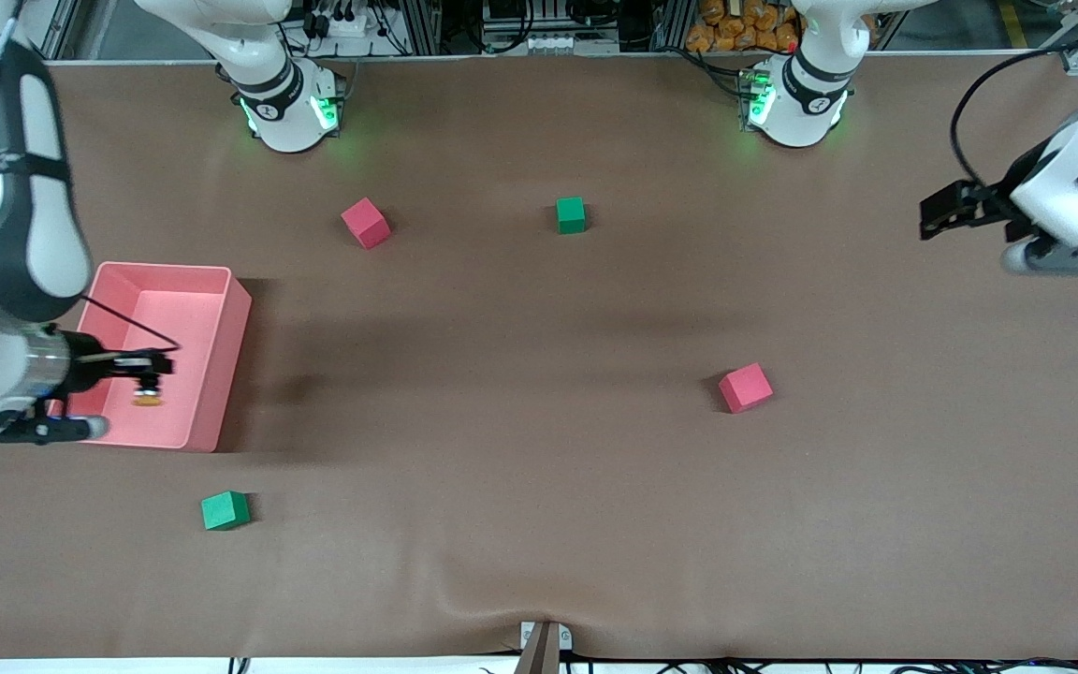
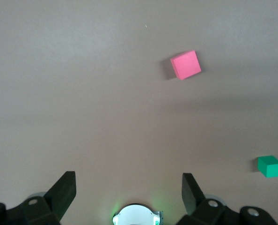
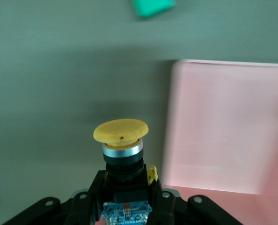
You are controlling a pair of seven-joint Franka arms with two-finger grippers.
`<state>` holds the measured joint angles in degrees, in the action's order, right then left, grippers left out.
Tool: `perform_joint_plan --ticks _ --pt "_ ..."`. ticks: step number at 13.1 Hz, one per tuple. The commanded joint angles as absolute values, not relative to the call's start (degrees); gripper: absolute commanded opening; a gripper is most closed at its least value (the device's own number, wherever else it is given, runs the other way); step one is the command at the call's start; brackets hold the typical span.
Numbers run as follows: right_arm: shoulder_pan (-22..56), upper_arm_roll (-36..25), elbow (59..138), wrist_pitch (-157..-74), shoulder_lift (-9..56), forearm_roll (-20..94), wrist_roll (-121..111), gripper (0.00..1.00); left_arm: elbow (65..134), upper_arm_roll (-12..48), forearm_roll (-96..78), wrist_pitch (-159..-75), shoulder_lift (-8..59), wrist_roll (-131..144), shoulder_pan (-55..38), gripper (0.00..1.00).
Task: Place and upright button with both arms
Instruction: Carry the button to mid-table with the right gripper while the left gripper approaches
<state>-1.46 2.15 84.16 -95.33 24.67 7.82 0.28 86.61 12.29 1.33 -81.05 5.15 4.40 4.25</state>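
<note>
Right end effector (image 1: 148,373): hanging over the pink bin (image 1: 213,374) at the right arm's end of the bench (image 1: 539,468), clamping shut on the body of the push-button (image 1: 147,399).

Push-button: being carried in the air above the bin's open interior; in the right wrist view, showing a round orange-yellow cap (image 3: 120,131) over a silver collar and a black body pinched between the black fingers (image 3: 94,192).

Left end effector (image 1: 943,210): moving through the air over the left arm's end of the bench, fingers (image 2: 64,190) standing wide apart, gripping nothing.

Pink bin: resting on the bench, rectangular, open at the top.

Red cube (image 1: 366,223): lying near the right arm's base (image 1: 291,108), farther from the front camera than the bin.

Green cube (image 1: 571,214): sitting between the two bases, level with that red cube.

Second red cube (image 1: 745,388): resting toward the left arm's end, nearer to the front camera than the green cube; also showing in the left wrist view (image 2: 186,64).

Second green cube (image 1: 225,510): lying nearer to the front camera than the bin, close to its corner.

Left arm's base (image 1: 796,98): glowing green, as at the right arm's base.
</note>
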Motion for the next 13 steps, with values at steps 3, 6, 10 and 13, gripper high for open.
perform_joint_plan --ticks 3,6,10,13 --pt "12.97 1.58 80.33 -101.22 29.17 14.67 16.75 0.0 85.96 13.18 -1.56 -83.84 15.01 5.01 3.52 1.0" --pt "23.43 1.5 79.28 -112.81 33.82 14.94 25.64 0.0 86.48 13.18 -2.64 -85.96 19.58 7.98 1.68 1.0" --pt "34.34 1.41 77.43 -123.01 40.94 14.77 32.32 0.0 86.75 13.36 -2.81 -88.06 24.51 9.23 -1.05 1.0" --pt "39.63 1.41 77.43 -126.3 44.46 14.85 34.19 0.0 86.75 13.36 -2.81 -88.15 26.88 10.54 -3.86 1.0"
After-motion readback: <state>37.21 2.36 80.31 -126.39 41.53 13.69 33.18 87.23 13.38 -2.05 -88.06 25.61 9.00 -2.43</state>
